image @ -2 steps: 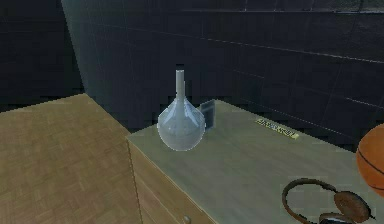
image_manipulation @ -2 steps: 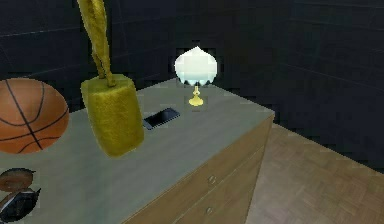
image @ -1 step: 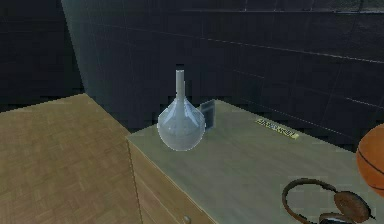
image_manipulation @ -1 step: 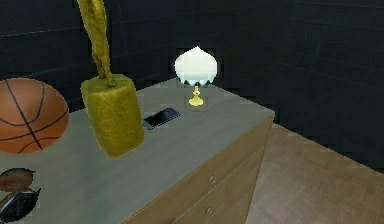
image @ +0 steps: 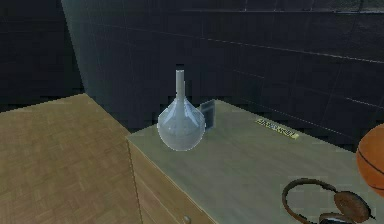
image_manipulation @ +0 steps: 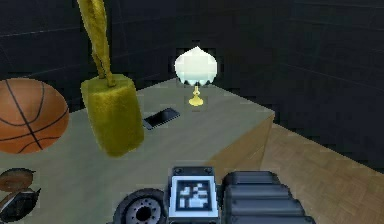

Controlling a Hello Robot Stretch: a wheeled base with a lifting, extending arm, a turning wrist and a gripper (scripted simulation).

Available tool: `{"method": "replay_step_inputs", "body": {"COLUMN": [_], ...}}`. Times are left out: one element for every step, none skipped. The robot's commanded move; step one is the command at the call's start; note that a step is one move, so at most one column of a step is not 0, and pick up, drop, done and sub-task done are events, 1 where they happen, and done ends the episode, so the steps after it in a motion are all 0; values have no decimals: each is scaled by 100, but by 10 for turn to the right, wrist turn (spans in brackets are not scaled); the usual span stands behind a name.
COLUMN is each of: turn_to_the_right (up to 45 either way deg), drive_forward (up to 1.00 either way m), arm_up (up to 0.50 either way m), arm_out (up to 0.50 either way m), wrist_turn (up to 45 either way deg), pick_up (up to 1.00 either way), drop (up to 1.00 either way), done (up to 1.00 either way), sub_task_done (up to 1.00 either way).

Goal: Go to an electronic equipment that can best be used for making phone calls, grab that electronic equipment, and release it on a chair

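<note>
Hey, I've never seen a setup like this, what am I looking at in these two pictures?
These are simulator renders from a wheeled robot with one reaching arm. One camera looks ahead and downward: a wooden cabinet top with a glass vase, a dark object behind it, headphones and a basketball. The other camera looks sideways, where the arm reaches: the same top, with a yellowish pot holding a twisted stem, a flat dark phone-like slab and a white lamp. At the bottom sits a white marker square on the arm, with the end effector left of it; I cannot tell whether it holds anything.
</note>
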Motion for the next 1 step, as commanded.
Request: {"method": "replay_step_inputs", "body": {"turn_to_the_right": [0], "drive_forward": [0], "arm_up": [0], "arm_out": [38], "wrist_turn": [0], "pick_up": [0], "drop": [0], "done": [0], "sub_task_done": [0]}}
